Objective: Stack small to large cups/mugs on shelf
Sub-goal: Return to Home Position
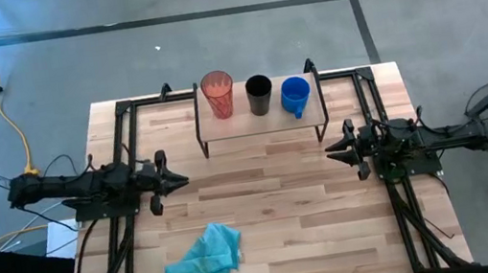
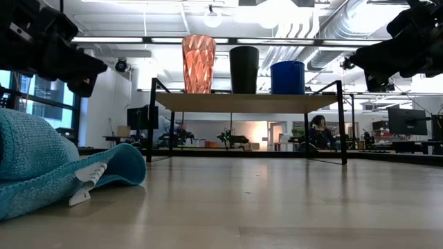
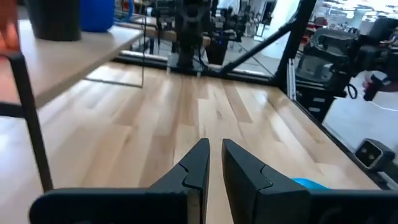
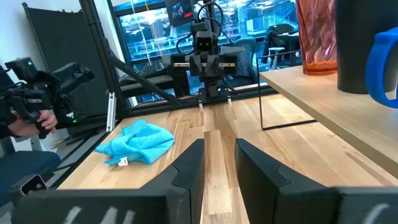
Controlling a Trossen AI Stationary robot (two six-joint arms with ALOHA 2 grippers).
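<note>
The shelf (image 1: 262, 126) stands at the table's far middle on thin black legs. On its board stand, left to right, a red-orange tumbler (image 1: 217, 94), a black cup (image 1: 259, 94) and a blue mug (image 1: 295, 96). They also show in the low view: tumbler (image 2: 199, 63), cup (image 2: 243, 69), mug (image 2: 287, 77). My left gripper (image 1: 180, 178) hovers at the table's left, fingers almost together, empty. My right gripper (image 1: 331, 151) hovers at the table's right, slightly open, empty. Both point toward the table's middle.
A crumpled teal cloth (image 1: 206, 261) lies near the table's front edge, left of the middle; it fills the low view's left (image 2: 48, 169). Bare wood lies between the two grippers and in front of the shelf. Black frame rails (image 1: 117, 126) run along both table sides.
</note>
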